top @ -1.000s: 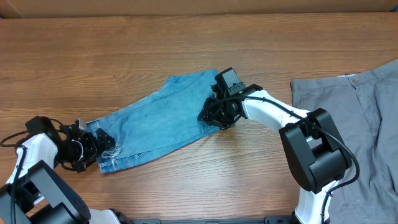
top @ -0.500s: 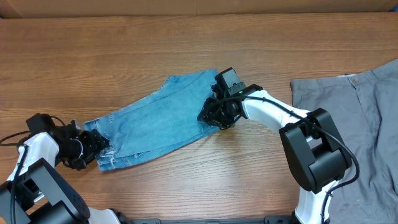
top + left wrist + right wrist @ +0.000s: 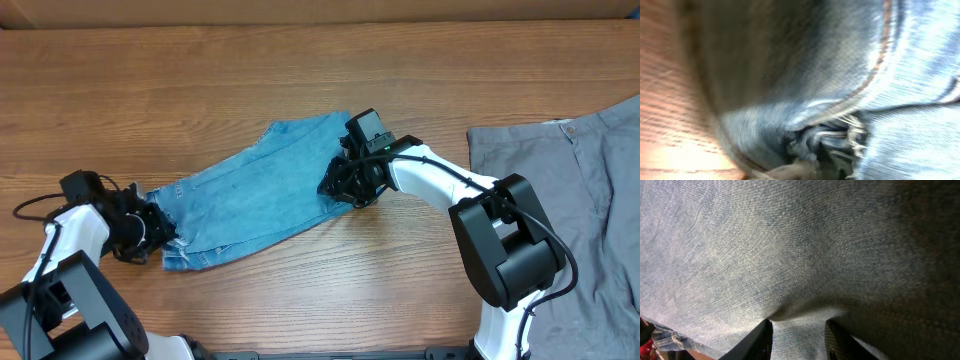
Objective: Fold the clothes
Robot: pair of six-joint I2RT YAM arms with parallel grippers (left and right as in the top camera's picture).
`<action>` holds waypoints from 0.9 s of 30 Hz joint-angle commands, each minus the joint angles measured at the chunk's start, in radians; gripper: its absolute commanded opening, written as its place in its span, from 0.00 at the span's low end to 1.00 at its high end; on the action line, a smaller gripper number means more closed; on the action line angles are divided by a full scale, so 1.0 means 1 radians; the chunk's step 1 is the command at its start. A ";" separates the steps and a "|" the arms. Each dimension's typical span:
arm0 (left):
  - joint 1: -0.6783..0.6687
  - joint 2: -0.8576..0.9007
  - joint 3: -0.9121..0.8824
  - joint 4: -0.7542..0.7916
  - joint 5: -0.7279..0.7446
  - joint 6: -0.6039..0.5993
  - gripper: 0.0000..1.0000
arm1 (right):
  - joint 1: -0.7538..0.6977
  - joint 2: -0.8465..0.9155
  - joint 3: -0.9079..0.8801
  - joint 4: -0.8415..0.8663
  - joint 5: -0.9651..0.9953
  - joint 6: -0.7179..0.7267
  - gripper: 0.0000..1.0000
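Right gripper (image 3: 345, 186): part open, resting on the jeans (image 3: 250, 195). In the right wrist view its two black fingers (image 3: 757, 342) press into the denim with a small ridge of cloth puckered up between them. From overhead it sits at the 4 o'clock edge of the wide, upper end of the jeans. The white right arm (image 3: 430, 175) runs off toward 4 o'clock to its black base near the front edge.

Left gripper (image 3: 152, 228): at the narrow end of the jeans, on the frayed hem (image 3: 180, 255). The left wrist view is blurred and filled with denim, a seam and loose white threads (image 3: 850, 127); the fingers are not distinct there. Cannot tell whether it is pinching the hem or only touching it. The left arm (image 3: 75, 225) bends back toward 7 o'clock.

Jeans: light blue, doubled into one band, lying flat on the wooden table (image 3: 300, 80) left of centre. Long axis runs from 8 o'clock (hem) up to 2 o'clock (wide end). Some wrinkling near the hem; the lower layer shows along the 5 o'clock edge.

Grey trousers (image 3: 580, 200): spread flat at the 3 o'clock side of the table, partly cut off by the picture edge, well apart from the jeans and from both grippers. A button shows near their top.
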 commanded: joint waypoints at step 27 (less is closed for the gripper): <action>-0.169 -0.029 0.960 -0.747 -0.240 -0.013 0.04 | 0.005 -0.264 -0.016 -0.063 -0.054 -0.021 0.33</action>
